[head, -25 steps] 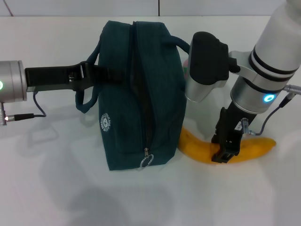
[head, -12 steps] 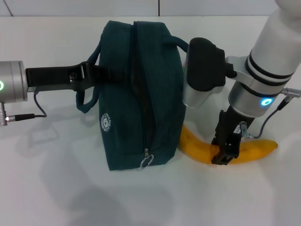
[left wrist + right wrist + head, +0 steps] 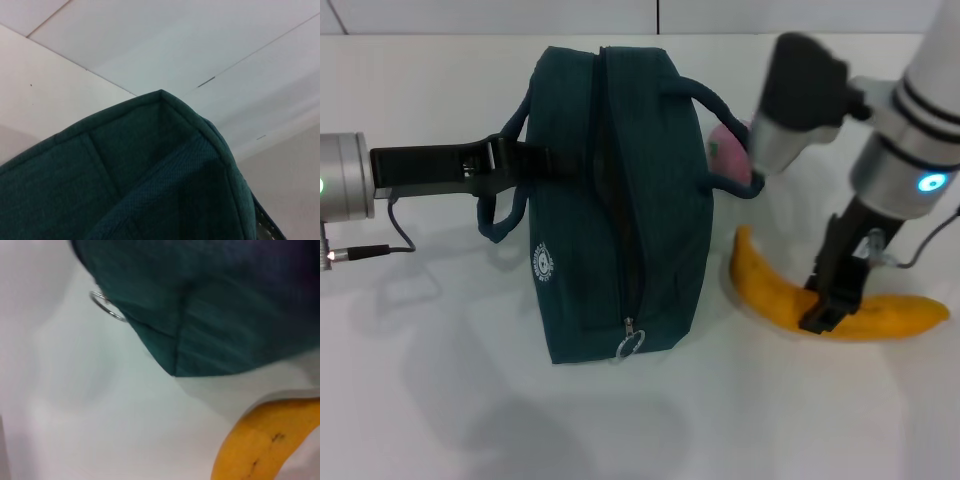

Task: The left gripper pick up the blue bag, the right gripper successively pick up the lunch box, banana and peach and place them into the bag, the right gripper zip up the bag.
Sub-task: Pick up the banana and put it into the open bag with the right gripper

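The blue bag (image 3: 615,200) stands near the middle of the white table (image 3: 440,400), its top zipper open down to the ring pull (image 3: 631,343) at the near end. On its left side, we see the left gripper (image 3: 505,163) with its jaws clamped on the bag's fabric. Behind the bag's right side the peach (image 3: 728,152) peeks out. Toward the table's right edge, the right gripper (image 3: 825,305) has its jaws clamped on the banana (image 3: 840,305).
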{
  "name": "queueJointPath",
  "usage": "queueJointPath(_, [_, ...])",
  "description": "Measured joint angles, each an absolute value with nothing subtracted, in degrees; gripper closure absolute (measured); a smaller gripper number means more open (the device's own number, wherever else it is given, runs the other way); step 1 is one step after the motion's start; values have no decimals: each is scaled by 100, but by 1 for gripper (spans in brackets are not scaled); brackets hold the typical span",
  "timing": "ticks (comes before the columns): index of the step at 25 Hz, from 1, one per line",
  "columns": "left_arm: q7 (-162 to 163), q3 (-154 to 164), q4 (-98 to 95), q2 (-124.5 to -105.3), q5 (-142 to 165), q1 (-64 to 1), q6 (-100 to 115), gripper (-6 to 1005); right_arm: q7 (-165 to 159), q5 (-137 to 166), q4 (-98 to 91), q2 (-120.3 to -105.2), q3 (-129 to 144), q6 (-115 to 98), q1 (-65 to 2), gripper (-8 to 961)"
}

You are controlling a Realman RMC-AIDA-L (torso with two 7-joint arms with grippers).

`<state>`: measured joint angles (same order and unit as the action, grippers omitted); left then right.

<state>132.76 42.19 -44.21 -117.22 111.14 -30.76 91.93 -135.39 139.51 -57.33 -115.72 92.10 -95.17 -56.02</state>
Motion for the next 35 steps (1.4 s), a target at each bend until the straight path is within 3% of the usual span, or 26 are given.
queueJointPath(8, [13263,4218,-4421,-11714,11038,-3074,9215,963,-13530,14611,-5812,-11467,7486,-9980,-5374,541])
queueJointPath(13, [13262,4219,-4421,-11723,11032,-3095,9225,963,-13502,14666,-6139,-11248,6469,-10005,-5169,541])
queueJointPath(17, [13262,4234,-4421,-11724,10976,-3075,9249,963,-13484,14537,-6541,-11194,5866,-10010,-5033,541])
queueJointPath(24, [13265,4231,-4421,-11756,10918,-3096,9428,963,-13263,12957,-7093,-11189,5461,-10017,-4754,542])
queueJointPath(35, [13265,4255,-4423,-11762,10400,-3058,9604,963,-12106,10416,-7360,-11395,5327,-9920,-4206,543])
